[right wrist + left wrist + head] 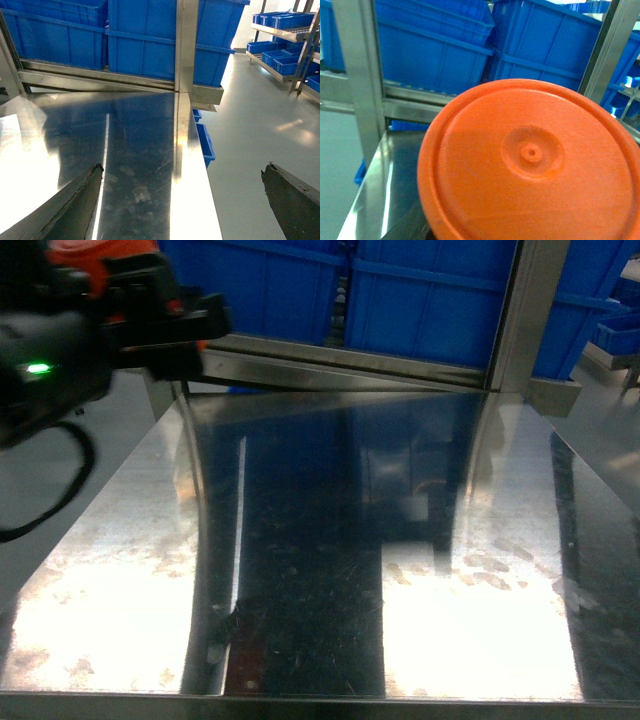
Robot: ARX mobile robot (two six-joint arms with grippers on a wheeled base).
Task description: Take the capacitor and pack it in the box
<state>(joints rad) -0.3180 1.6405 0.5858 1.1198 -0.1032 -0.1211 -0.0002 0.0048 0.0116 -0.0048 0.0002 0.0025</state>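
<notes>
head: the left gripper [150, 315] hangs over the steel table's [120, 570] far left corner. left wrist: an orange disc [532, 162] fills the frame; whether the fingers hold it, i cannot tell. right wrist: right gripper [185, 200] gapes empty. no capacitor or box shows; look around before reaching.

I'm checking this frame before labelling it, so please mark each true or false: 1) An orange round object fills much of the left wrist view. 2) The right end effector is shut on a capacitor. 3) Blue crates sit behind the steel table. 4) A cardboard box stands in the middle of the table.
1) True: the orange disc-shaped object covers most of that view; whether the left end effector holds it cannot be told.
2) False: the right end effector is open, with nothing between its fingers.
3) True: blue crates stand behind the steel table.
4) False: no box shows on the table in any view.
</notes>
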